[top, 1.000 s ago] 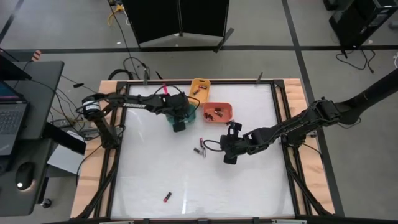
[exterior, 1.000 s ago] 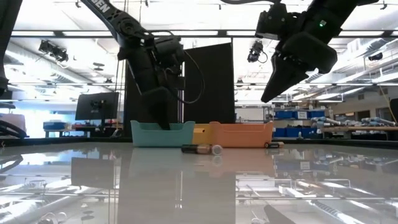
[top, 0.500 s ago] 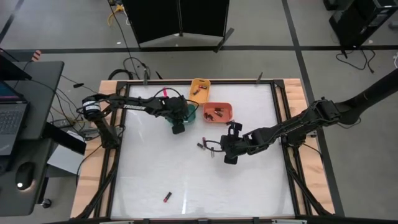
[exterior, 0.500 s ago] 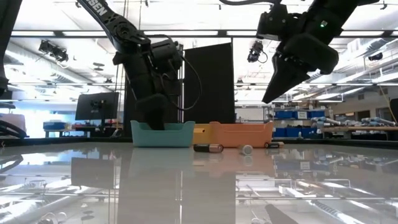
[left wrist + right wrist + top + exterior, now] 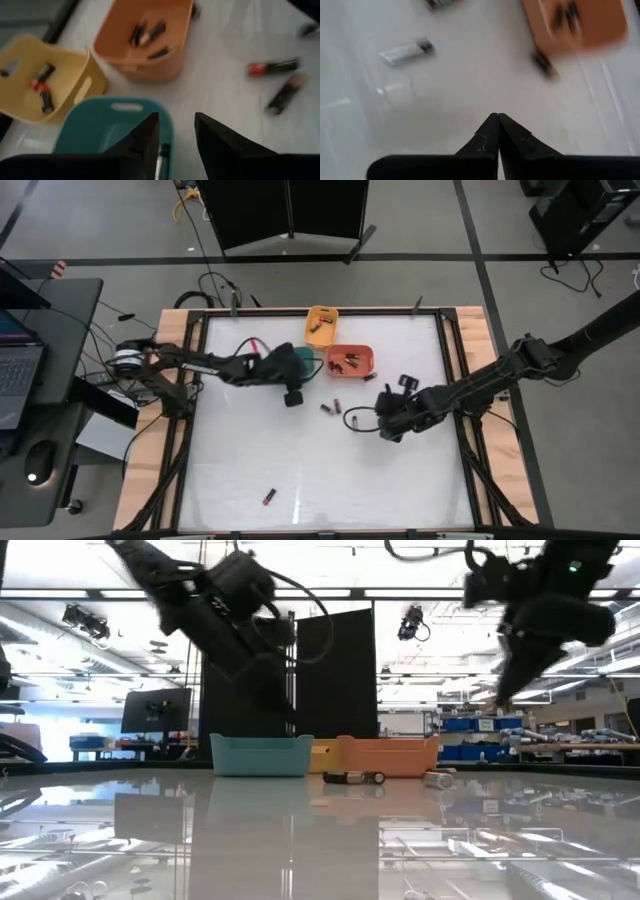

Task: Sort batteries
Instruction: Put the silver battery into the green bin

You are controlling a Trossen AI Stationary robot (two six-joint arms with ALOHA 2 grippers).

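Note:
My left gripper [image 5: 292, 396] stands open at the near side of the teal bin [image 5: 306, 362], with nothing between its fingers [image 5: 176, 135]. A pale battery [image 5: 160, 153] lies in that bin. The orange bin [image 5: 350, 360] and the yellow bin [image 5: 320, 323] each hold several batteries. A red-and-black battery [image 5: 272, 66] and a dark one [image 5: 285, 93] lie on the table [image 5: 250, 470]. My right gripper [image 5: 388, 432] is shut and empty [image 5: 498, 120] above the table. A silvery battery [image 5: 407, 51] lies a little away from it, and another battery [image 5: 543, 63] lies beside the orange bin.
One red-ended battery [image 5: 268, 497] lies alone near the table's front edge. The three bins cluster at the far middle. A wooden frame [image 5: 480, 330] rims the white table, and cables run from both arms.
My left gripper has risen out of the teal bin, drawn back toward the near edge and tipped closer to level. My right gripper has moved toward the table's right edge and turned about its wrist. The silvery battery has rolled along the table toward the right.

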